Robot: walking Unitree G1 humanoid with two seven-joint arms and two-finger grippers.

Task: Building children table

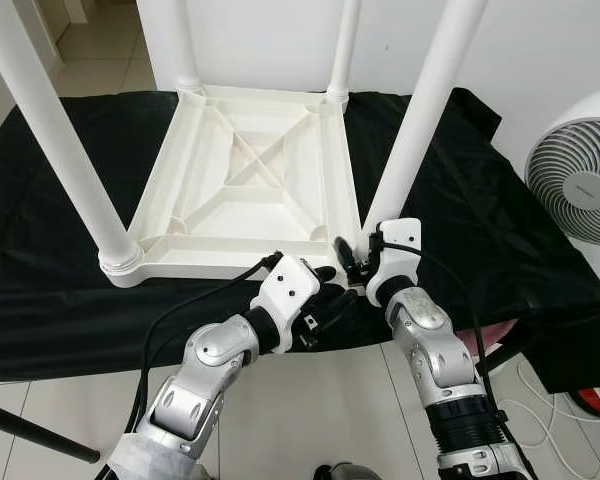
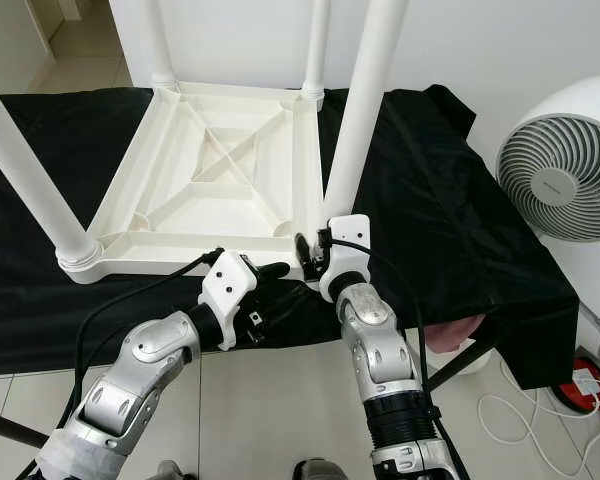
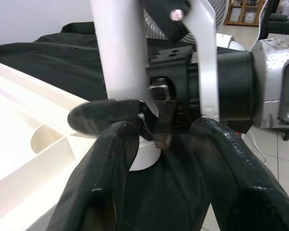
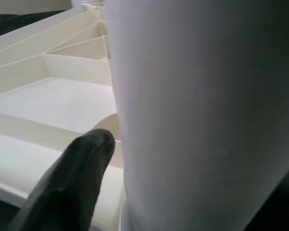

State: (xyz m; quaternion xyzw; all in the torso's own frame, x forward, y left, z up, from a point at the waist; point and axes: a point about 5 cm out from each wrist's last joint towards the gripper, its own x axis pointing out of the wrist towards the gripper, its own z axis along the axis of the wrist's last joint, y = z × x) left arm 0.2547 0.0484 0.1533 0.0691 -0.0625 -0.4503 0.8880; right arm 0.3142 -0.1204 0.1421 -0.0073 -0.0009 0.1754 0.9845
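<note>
Table top: the white table top (image 1: 250, 190) lies upside down in the middle of the frame, on my worktop (image 1: 500, 230), which has a black cloth over it.
Legs: four white legs stick up from its corners. The near right leg (image 1: 420, 110) leans toward the upper right of the frame.
Right end effector: my right end effector (image 1: 352, 262) is at the bottom of the near right leg, clamped on it. One black finger (image 4: 72, 183) presses against the leg.
Left end effector: my left end effector (image 1: 325, 285) is just beside it, at the lower middle of the frame. Its fingers (image 3: 101, 187) are apart and hold nothing.
Fan: a white fan (image 1: 580, 180) stands at the right edge.
</note>
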